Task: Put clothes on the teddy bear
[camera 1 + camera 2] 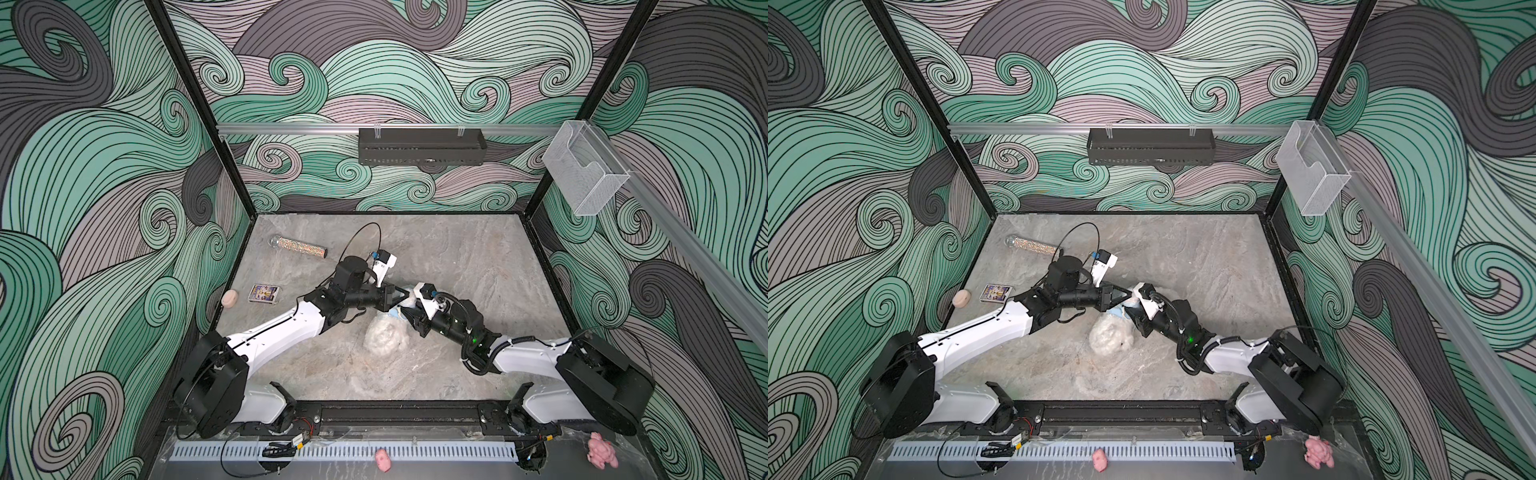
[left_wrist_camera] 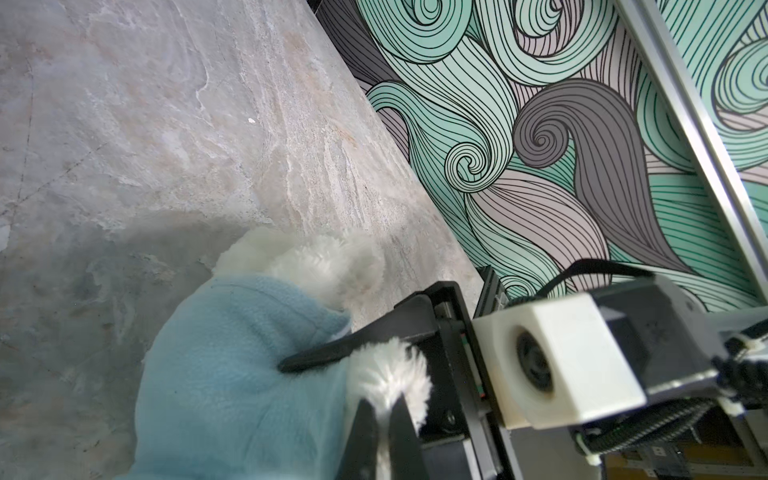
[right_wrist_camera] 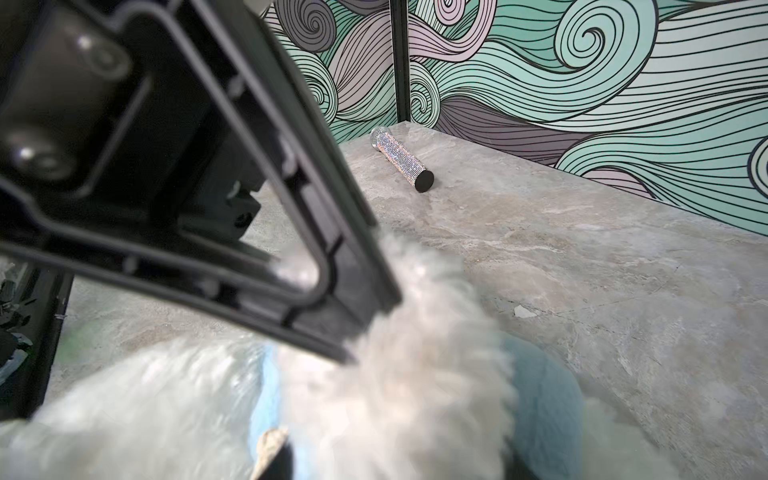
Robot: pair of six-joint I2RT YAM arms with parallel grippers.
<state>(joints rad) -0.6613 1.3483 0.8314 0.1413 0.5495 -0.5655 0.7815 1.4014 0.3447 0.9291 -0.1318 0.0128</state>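
Note:
The teddy bear (image 1: 384, 338) lies mid-table, a fluffy white heap, seen in both top views (image 1: 1111, 338). A light blue fleece garment (image 2: 232, 374) sits around its upper part (image 3: 540, 395). My left gripper (image 2: 384, 409) is shut on a tuft of the bear's white fur at the garment's edge (image 1: 406, 296). My right gripper (image 3: 395, 457) comes in from the opposite side (image 1: 409, 318). One of its fingers (image 2: 332, 353) lies against the blue cloth. Fur hides most of its jaws, and a furry limb sits between them.
A glittery microphone (image 1: 297, 246) lies at the back left, with a small card box (image 1: 264, 294) and a pale round toy (image 1: 229, 298) near the left wall. Two pink plush toys (image 1: 382, 459) (image 1: 600, 451) lie in front of the arm bases.

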